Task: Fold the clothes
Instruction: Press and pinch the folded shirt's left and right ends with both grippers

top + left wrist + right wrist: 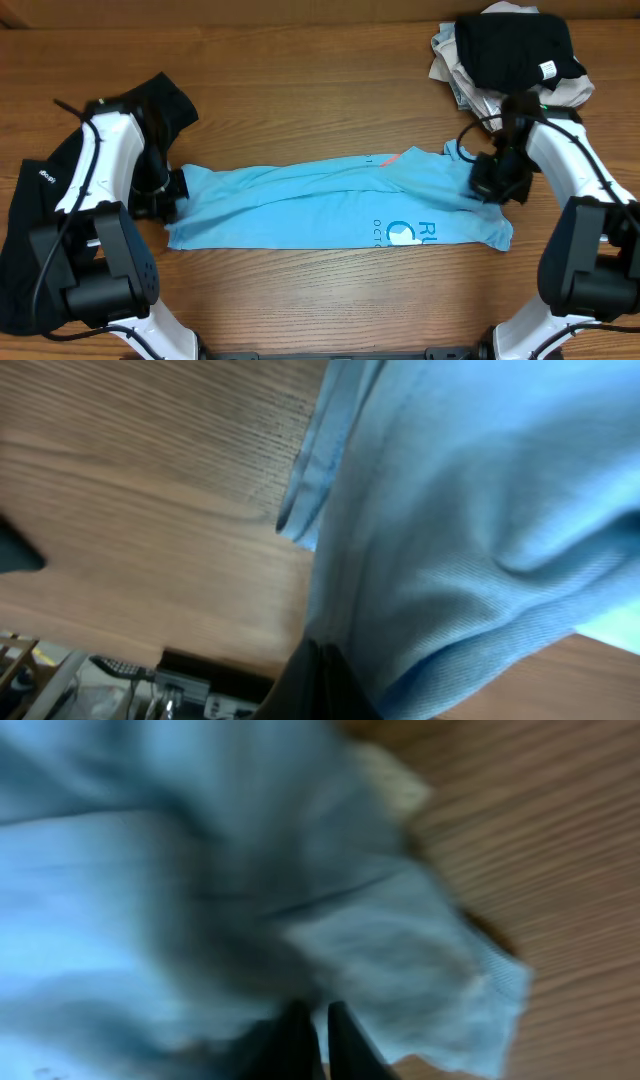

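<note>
**Left gripper** [172, 196]: clamped on the left end of the blue T-shirt [330, 205]. In the left wrist view, the cloth [480, 510] runs down into the dark fingers [310, 685] and drapes over them. A hemmed edge [305, 490] hangs free above the wood.

**Right gripper** [497, 180]: clamped on the upper right part of the same shirt, close to the collar end. In the right wrist view, the two fingers [293, 1042] stand nearly together with a thin strip of pale blue cloth between them (this view is blurred, so the exact pinch point cannot be read). Bunched fabric [200, 900] fills most of that view.

**Blue T-shirt**: it lies across the middle of the table [300, 90], with its long axis running left to right. It is folded lengthwise into a band and marked by long diagonal creases. A white and dark print [405, 232] faces up near the lower right edge.

**Other clothes**: a black garment [165, 105] lies at the left side of the table, partly under the left arm. Whether it touches the shirt cannot be determined. A pile of clothes [450, 70] sits at the far right corner, topped by a black item [515, 45] with a white label [547, 69]. The right arm crosses in front of this pile.
</note>
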